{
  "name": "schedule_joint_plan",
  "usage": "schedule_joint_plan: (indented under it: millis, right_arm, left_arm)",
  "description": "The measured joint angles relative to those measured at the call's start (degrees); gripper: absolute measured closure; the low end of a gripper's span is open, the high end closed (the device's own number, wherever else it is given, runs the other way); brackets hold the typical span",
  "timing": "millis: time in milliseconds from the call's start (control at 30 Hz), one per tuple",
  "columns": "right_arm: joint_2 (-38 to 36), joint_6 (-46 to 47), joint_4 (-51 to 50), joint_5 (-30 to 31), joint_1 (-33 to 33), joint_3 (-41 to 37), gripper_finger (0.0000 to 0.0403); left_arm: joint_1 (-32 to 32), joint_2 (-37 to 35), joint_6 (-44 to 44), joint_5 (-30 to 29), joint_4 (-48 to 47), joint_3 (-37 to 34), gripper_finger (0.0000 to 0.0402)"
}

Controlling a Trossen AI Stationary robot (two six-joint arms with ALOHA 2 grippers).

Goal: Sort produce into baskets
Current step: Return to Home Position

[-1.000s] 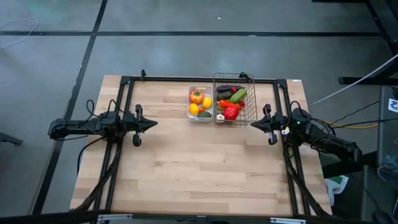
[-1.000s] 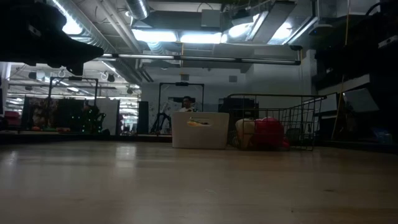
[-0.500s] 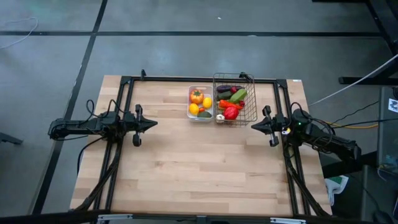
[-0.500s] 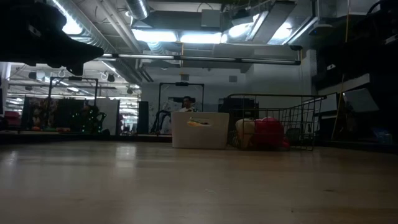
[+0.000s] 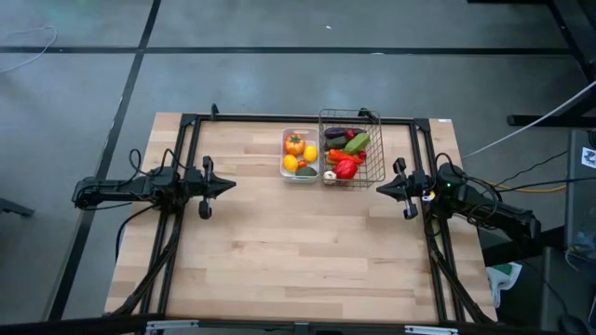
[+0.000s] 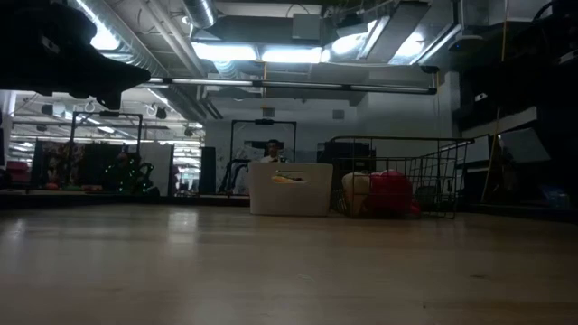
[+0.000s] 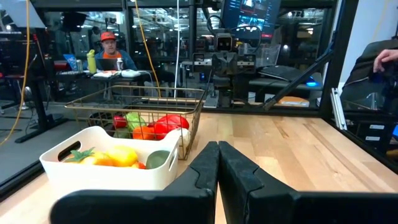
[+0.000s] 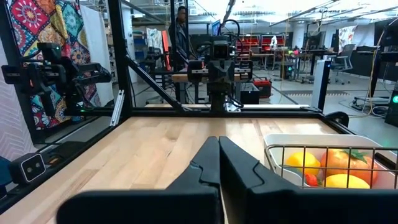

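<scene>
While both arms lie low over the table [image 5: 298, 265], one at each side, they point at each other across its middle. The left gripper [image 5: 229, 185] is at the left side and the right gripper [image 5: 379, 188] at the right side, well apart, and both are nearer than the containers. Each wrist view shows that arm's own two fingers pressed together along their length with nothing between them. So the left pincer [image 7: 218, 145] and the right pincer [image 8: 218, 140] are both fully closed and empty.

Farther back, close to the far edge of the table, the two containers stand side by side. I cannot tell if they touch. The tray [image 5: 300, 177] is on the left and holds an orange tomato [image 5: 294, 144], two lemons [image 5: 310, 153] and some smaller pieces that I cannot name. The basket [image 5: 382, 158] is on the right, taller, and holds a red pepper [image 5: 346, 168], a green cucumber [image 5: 357, 142], a dark eggplant [image 5: 335, 133] and more pieces under them.

Beyond the table, in the left wrist view, a person [image 7: 109, 53] with an orange cap sits at a desk behind the basket.
</scene>
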Motion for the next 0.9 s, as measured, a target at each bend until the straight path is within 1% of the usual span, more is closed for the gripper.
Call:
schedule_joint_plan:
  millis: [533, 600, 633, 667, 800, 833, 900]
  right_arm:
    - [0.0, 0.0, 0.1, 0.0, 0.0, 0.0, 0.0400]
    - [0.0, 0.4, 0.0, 0.7, 0.3, 0.0, 0.0400]
    - [0.0, 0.9, 0.0, 2.4, 0.9, 0.0, 0.0400]
    - [0.0, 1.4, -0.2, 5.3, 1.8, 0.0, 0.0400]
    - [0.0, 3.3, -2.0, 20.8, 7.0, 0.0, 0.0400]
    - [0.0, 3.3, -2.6, 23.8, 8.5, 0.0, 0.0400]
    - [0.0, 3.0, -3.6, 27.2, 11.3, 0.1, 0.0400]
  left_arm:
    - [0.0, 0.0, 0.0, 0.0, 0.0, 0.0, 0.0396]
    - [0.0, 0.0, 0.0, 0.0, 0.0, 0.0, 0.0396]
    - [0.0, 0.0, 0.0, 0.0, 0.0, 0.0, 0.0396]
    - [0.0, 0.0, 0.0, 0.0, 0.0, 0.0, 0.0396]
    - [0.0, 0.0, 0.0, 0.0, 0.0, 0.0, 0.0396]
    - [0.0, 0.0, 0.0, 0.0, 0.0, 0.0, 0.0396]
    - [0.0, 0.0, 0.0, 0.0, 0.0, 0.0, 0.0396]
